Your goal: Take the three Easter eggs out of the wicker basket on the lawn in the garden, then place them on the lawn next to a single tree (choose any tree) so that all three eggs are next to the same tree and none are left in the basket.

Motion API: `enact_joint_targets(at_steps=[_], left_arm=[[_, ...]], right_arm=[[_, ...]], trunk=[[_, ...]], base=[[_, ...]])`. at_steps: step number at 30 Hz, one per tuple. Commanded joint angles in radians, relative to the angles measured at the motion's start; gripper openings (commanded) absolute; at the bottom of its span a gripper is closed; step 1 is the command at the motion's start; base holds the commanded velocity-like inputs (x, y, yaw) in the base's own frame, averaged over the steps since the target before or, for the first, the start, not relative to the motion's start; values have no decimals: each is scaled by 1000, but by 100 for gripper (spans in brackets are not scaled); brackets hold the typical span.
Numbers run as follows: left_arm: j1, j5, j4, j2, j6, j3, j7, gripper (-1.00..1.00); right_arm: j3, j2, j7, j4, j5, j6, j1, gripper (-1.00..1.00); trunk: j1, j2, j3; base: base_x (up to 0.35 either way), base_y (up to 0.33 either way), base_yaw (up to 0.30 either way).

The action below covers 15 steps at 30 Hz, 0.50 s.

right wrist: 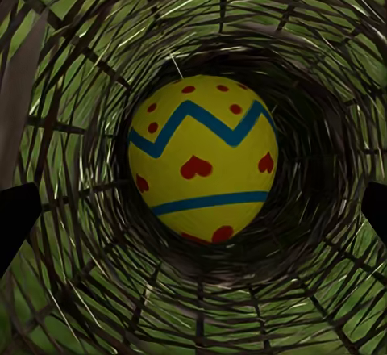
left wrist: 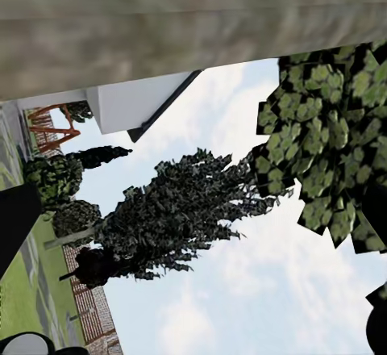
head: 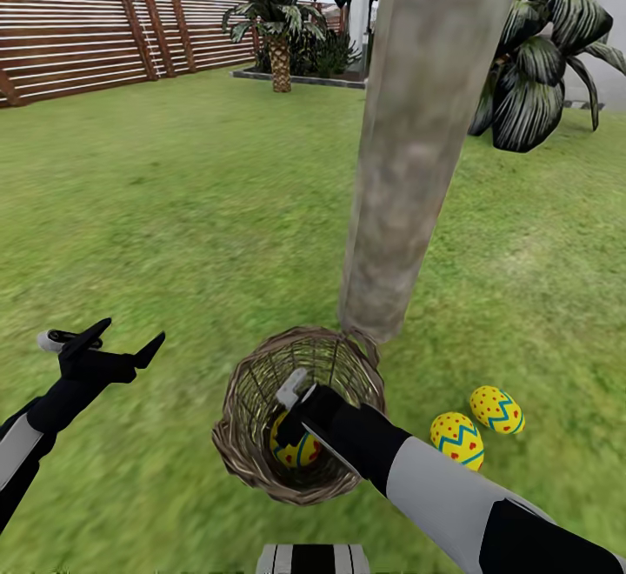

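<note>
- Wicker basket (head: 300, 413) on the lawn (head: 174, 209), tipped with its open mouth facing up toward the head camera, rim right at the foot of the tree (head: 417, 148).
- One Easter egg (head: 294, 450) left inside the basket, lying at the bottom; yellow with blue zigzag and red hearts in the right wrist view (right wrist: 203, 157), ringed by the open weave (right wrist: 72, 64).
- Two more eggs out on the grass, right of the basket and close to the trunk: nearer one (head: 457, 440), farther one (head: 496, 409), just beside each other.
- Right gripper (head: 296, 435) reaching down into the basket mouth, over the egg; dark fingertips (right wrist: 18, 218) at either edge of the wrist view, spread wide, egg between them but untouched.
- Left gripper (head: 130, 339) hovering above bare grass well left of the basket, fingers parted wide, empty.
- Left wrist view pointed skyward: trunk (left wrist: 161, 24), pale leafy canopy (left wrist: 330, 145), a dark conical tree (left wrist: 169, 218), clouds.
- Behind: slatted wooden fence (head: 78, 43), a palm (head: 278, 17), a broad-leaved striped plant (head: 539, 61).
</note>
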<state>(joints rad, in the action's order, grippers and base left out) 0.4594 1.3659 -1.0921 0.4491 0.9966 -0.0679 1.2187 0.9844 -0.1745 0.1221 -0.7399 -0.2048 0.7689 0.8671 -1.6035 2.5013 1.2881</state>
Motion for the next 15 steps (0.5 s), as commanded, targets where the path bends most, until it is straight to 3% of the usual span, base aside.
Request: enact_joint_targets(at_steps=[1, 4, 7, 15], left_arm=[[0, 3, 0, 0, 7, 0, 1, 100], [0, 3, 0, 0, 7, 0, 1, 100], [0, 2, 0, 0, 7, 0, 0, 100], [-1, 2, 0, 0, 7, 0, 0, 100]], right_arm=[[2, 0, -1, -1, -3, 3, 1, 100], [1, 0, -31, -1, -3, -1, 1, 100], [1, 0, -120, 0, -5, -11, 1, 100], [0, 0, -158, 1, -7, -43, 1, 100]], trunk=[[0, 1, 5], [-2, 1, 17], [-3, 2, 29], [-6, 4, 60]], base=[[0, 0, 0], [0, 0, 0], [0, 0, 0], [0, 0, 0]])
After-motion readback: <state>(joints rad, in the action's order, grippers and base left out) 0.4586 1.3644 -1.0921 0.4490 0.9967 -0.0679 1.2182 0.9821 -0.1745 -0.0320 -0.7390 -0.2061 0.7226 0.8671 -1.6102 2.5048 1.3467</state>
